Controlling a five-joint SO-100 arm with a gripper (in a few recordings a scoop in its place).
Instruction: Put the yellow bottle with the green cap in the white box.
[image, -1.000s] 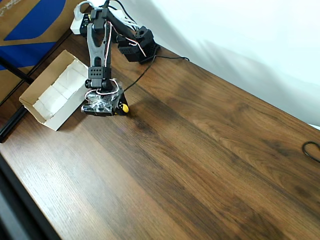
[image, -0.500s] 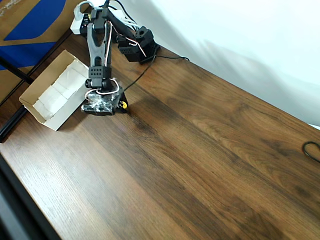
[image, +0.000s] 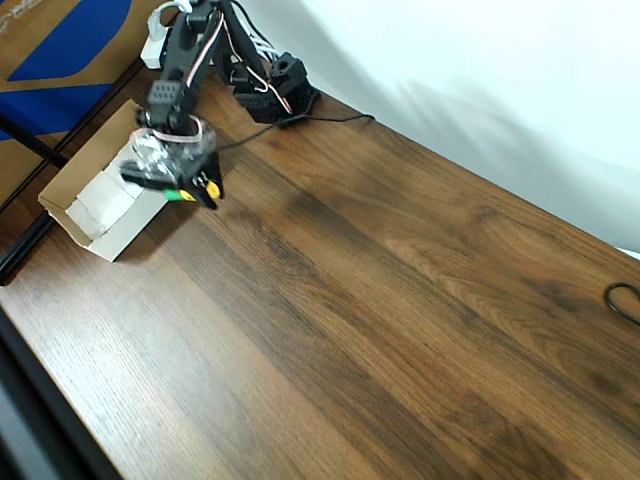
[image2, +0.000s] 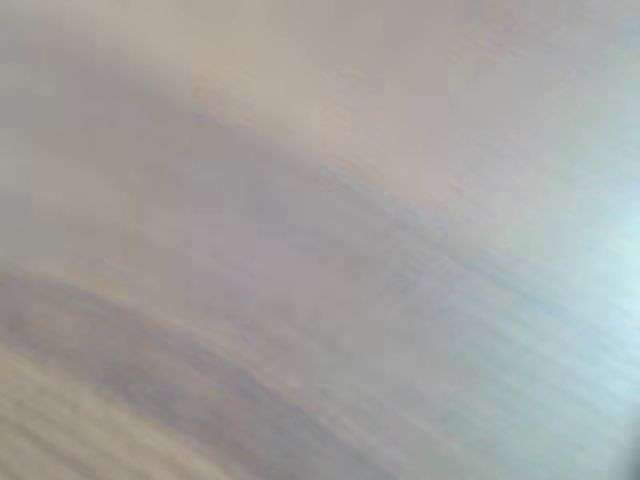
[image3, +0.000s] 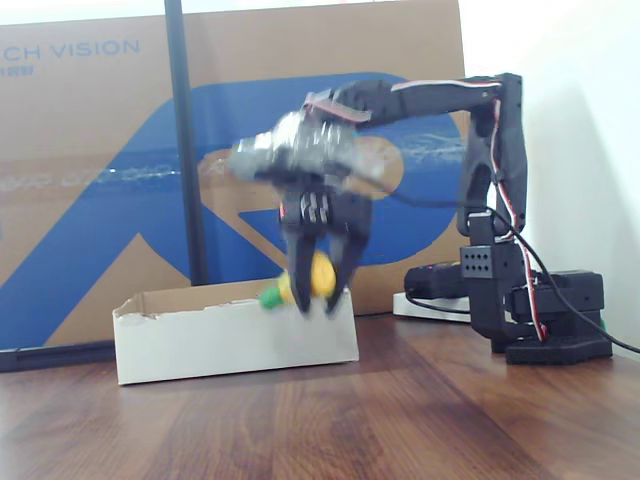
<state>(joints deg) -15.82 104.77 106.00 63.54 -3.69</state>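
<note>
In the fixed view, the dark wood-grain bench (image3: 400, 420) lies nearest. Beyond it stands the shallow white cardboard box (image3: 235, 338). Above its 3 o'clock end, the black two-finger end effector (image3: 325, 300) is clamped on the tiny yellow bottle with the green cap (image3: 300, 282), cap toward 9 o'clock. Farthest stands a brown-and-blue carton (image3: 100, 180).

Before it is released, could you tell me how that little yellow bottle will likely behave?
The yellow bottle looks small and rounded, so it may roll. Held sideways between the fingers above the white box, it seems light, probably rigid plastic.
</note>
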